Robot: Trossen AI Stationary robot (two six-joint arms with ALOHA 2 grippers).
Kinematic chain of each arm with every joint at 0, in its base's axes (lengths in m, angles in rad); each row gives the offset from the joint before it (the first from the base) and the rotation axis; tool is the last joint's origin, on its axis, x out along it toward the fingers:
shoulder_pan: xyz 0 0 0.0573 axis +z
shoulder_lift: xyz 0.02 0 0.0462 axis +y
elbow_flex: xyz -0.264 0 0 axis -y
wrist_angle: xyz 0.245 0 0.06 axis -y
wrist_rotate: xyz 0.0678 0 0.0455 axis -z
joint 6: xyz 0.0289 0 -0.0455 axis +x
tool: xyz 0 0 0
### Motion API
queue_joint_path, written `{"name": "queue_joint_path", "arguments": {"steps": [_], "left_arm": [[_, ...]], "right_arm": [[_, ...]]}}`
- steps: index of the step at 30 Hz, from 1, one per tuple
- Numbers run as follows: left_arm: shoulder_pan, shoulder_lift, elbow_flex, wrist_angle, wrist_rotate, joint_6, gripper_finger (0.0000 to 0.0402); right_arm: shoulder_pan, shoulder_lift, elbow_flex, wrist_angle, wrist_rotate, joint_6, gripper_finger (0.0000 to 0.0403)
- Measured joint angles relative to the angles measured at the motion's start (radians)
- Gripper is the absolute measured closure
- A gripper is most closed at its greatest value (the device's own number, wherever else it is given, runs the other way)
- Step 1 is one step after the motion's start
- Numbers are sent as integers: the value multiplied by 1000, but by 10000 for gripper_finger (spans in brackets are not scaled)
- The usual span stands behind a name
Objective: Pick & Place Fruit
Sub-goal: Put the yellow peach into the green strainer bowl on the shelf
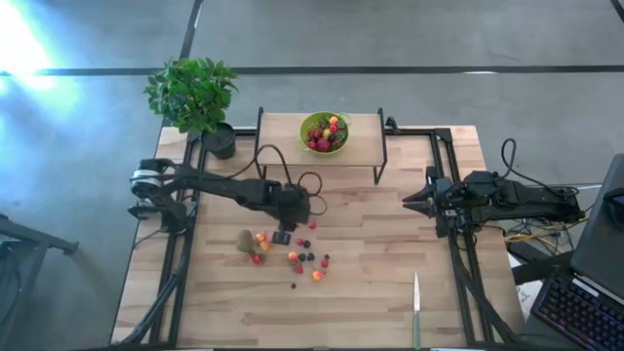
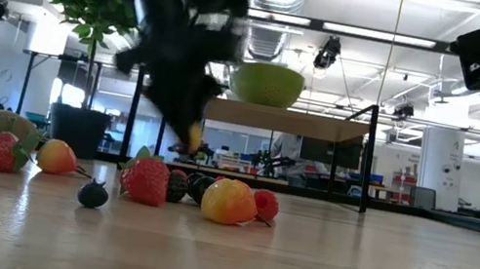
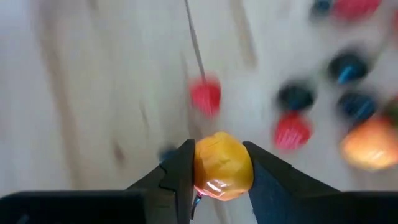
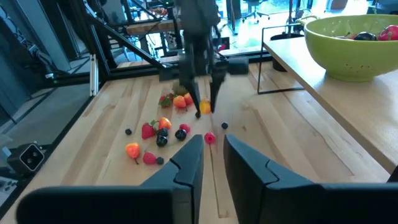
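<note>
One small yellow-orange fruit sits pinched between the fingers of your left claw, which is closed on its sides and holds it clear of the counter, just above the scatter. The grip looks centred, so judge it sound: raise it straight before you travel, since a low sweep could knock the loose fruit lying directly beneath, a spread of red, orange and dark berries just toward 7 o'clock from the counter's middle. The fuzzy brown kiwi lies at the 9 o'clock edge of that scatter; leave it alone for now. From there carry toward 12 o'clock, where the lime-green bowl stands on a raised shelf and already holds some fruit. You need enough height to pass the shelf edge and the bowl's rim, and you should let go only when the fruit is over the hollow. Your right claw waits at 3 o'clock, fingers a little apart and empty, well clear of the path. I find no brand, label or writing that can be read.
</note>
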Motion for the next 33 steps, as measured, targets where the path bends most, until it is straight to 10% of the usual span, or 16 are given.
{"name": "queue_joint_path", "arguments": {"steps": [16, 33], "left_arm": [[51, -20, 488, 32, -113, 131, 278], [289, 14, 522, 195, -113, 47, 275]], "right_arm": [[0, 1, 0, 0, 0, 0, 289], [0, 1, 0, 0, 0, 0, 239]]}}
